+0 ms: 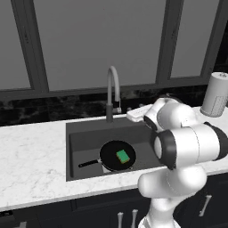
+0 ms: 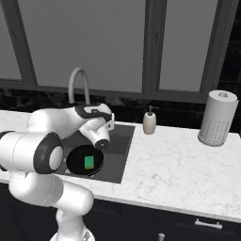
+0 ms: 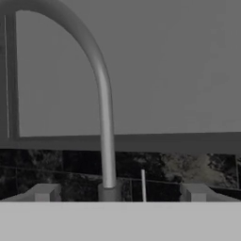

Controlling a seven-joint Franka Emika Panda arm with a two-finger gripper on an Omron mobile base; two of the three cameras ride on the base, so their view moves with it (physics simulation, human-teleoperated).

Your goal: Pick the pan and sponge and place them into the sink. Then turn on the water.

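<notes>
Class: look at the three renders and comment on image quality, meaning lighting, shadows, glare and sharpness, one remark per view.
Left base view: even, flat light, no glare on the pan in the sink. Right base view: soft, slightly blurred edges, no shadow beside the paper towel roll. Hand view: dim and coarse, the faucet smooth but low in detail.
</notes>
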